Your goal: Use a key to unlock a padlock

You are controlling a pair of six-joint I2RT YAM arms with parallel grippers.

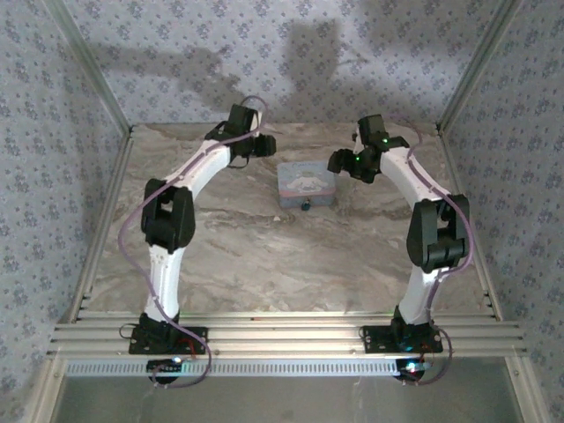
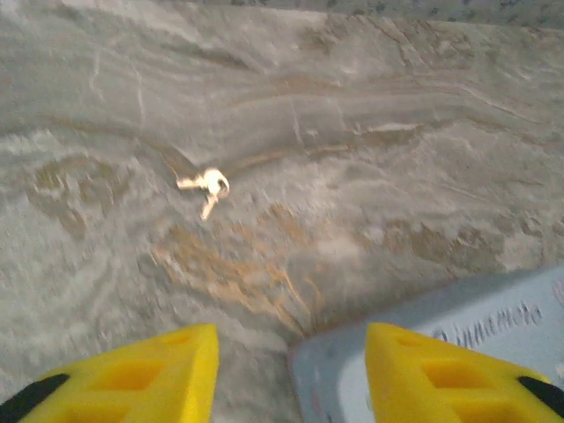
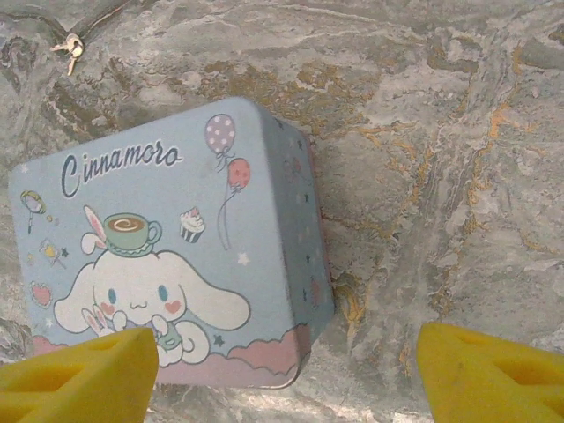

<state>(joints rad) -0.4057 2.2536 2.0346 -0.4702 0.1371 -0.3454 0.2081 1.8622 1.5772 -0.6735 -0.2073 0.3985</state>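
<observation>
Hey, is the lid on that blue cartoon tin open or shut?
Shut. The tin has its cartoon lid seated squarely, with no gap along the visible side.

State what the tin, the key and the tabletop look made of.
Tin: likely painted sheet metal, matte pale blue, printed cartoon lid, rounded pressed corners. Key: probably brass, pale yellow glint, blurred. Tabletop: marble-look surface, grey with rust veins; stone or laminate, unclear.

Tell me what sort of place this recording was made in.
Probably a purpose-built robot test cell: a slotted aluminium frame carries two white robot arms, left and right, and pale floral-patterned walls enclose a marble-look tabletop.
</observation>
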